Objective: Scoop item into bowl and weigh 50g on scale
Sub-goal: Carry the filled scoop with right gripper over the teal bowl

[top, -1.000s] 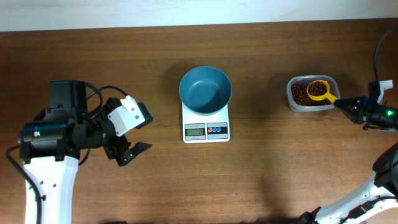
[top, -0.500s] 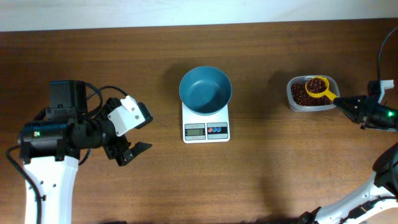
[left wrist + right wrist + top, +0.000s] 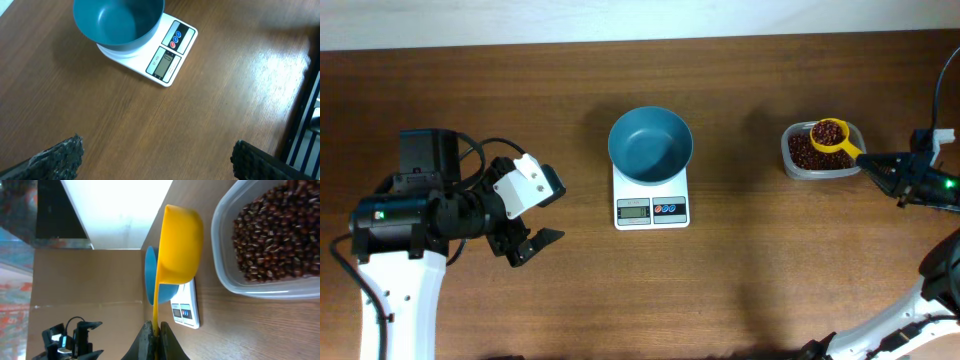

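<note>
Yellow plastic scoop [image 3: 832, 140], full of red-brown beans [image 3: 829, 130], over clear tub [image 3: 786, 152] nr table's right edge. Teal bowl [image 3: 651, 145]: empty, sits on white scale [image 3: 651, 208], table centre.

Risk: long carry to bowl w/ brimming scoop. Any tilt or jolt likely spills beans on table, and a full tip may overshoot target wt.

Right claw [image 3: 155, 336]: fully closed, pinching scoop handle. Left claw [image 3: 550, 212]: wide open, holds nothing, over bare table nr left edge.
</note>
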Available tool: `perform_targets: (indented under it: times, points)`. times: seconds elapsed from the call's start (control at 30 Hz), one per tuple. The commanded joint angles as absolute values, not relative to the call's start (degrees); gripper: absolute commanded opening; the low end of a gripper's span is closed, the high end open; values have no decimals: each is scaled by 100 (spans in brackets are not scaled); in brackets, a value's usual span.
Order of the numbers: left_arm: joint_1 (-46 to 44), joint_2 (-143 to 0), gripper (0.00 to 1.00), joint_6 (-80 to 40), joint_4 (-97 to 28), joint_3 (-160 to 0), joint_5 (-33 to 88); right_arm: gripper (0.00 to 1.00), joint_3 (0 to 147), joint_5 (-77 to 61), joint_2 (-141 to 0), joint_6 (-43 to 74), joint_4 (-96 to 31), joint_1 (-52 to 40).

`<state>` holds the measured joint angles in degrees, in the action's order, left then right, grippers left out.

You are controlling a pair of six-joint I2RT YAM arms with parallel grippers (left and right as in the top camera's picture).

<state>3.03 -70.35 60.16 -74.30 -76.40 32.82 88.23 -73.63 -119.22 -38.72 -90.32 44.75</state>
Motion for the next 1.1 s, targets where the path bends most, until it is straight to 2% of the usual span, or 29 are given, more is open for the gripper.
perform_targets:
  times: [0.0,0.27,0.47,1.07]
  points:
    - [327,-7017,99,5944,-7439,-7712,3409,4,8799,-7636,-11952,-4141,-9094,4174]
    - [327,-7017,99,5944,-7439,-7712,3409,4,8799,-7913,-11952,-4209,-9266,3581]
    - [327,-7017,99,5944,-7439,-7712,3409,4,8801,-8062,-11952,-4716,-9736,3041]
    - [327,-7017,99,5944,-7439,-7712,3409,4,8809,-8350,-11920,-4779,-9470,1409]
